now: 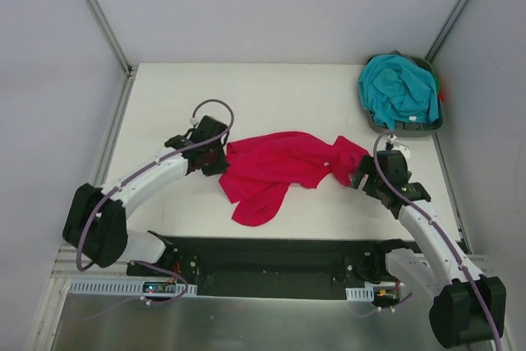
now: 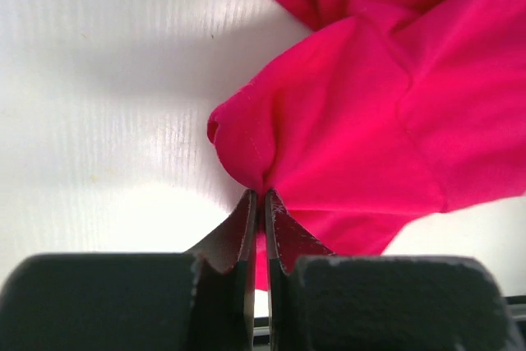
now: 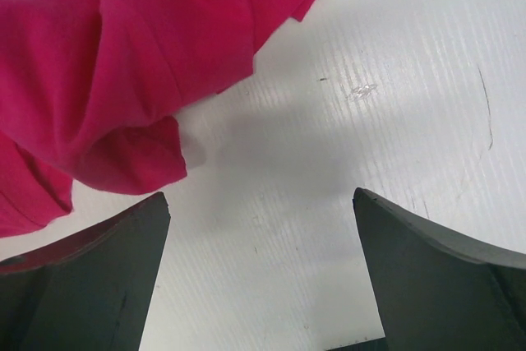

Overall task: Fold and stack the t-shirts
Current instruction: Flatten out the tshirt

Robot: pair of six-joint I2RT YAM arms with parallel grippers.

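Left gripper (image 2: 259, 196) pinches a fold of the red t-shirt (image 2: 362, 121) at its tips. Right gripper (image 3: 259, 195) gapes wide, the cloth ahead-left of it; the teal t-shirt (image 1: 400, 88) lies beyond, in the tray (image 1: 408, 130).

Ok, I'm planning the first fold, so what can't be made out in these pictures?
Red t-shirt: collar and hem lost in its own crumples, top view; both wrist views cut it off at the edges.
Teal t-shirt: bunched, top view only; it covers the tray floor.
Left gripper: how much cloth it pinches is hidden between the shut fingers.
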